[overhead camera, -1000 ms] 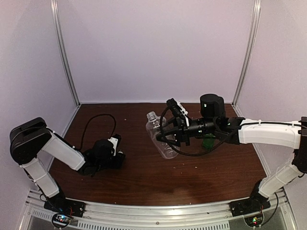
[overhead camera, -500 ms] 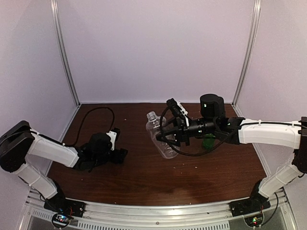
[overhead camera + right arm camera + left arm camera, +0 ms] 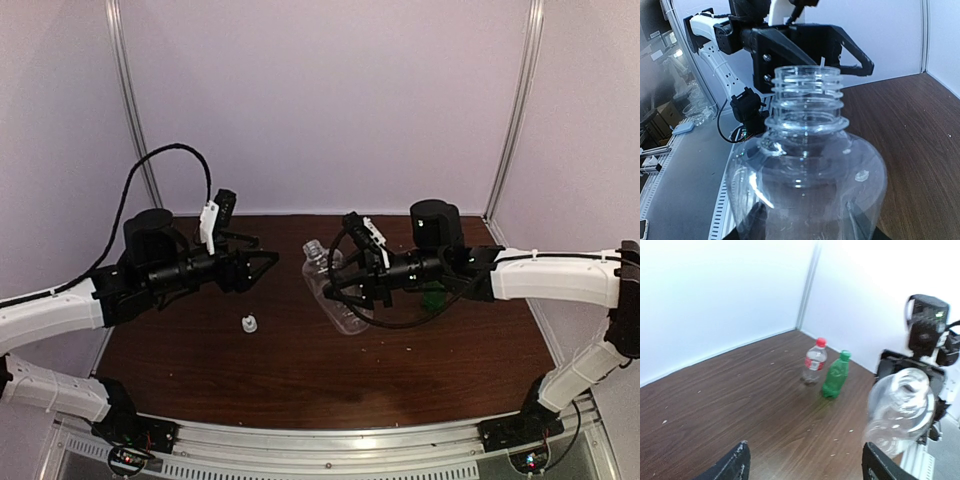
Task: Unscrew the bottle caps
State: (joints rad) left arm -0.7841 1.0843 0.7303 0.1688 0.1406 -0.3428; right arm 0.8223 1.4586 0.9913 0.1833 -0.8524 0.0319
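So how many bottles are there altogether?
3. The clear bottle, cap off, is held in the right pincer. The green bottle and the red-labelled bottle stand side by side on the table's right side, both capped.

The top camera sits high behind the near edge of the table (image 3: 300, 375) and looks down and forward over all of it, with the clear bottle (image 3: 338, 300) near mid-frame. The left wrist camera faces that bottle's open mouth from some way off, high over the wood. The right wrist camera sits close behind the bottle, looking along its neck. All three views share the bottle.
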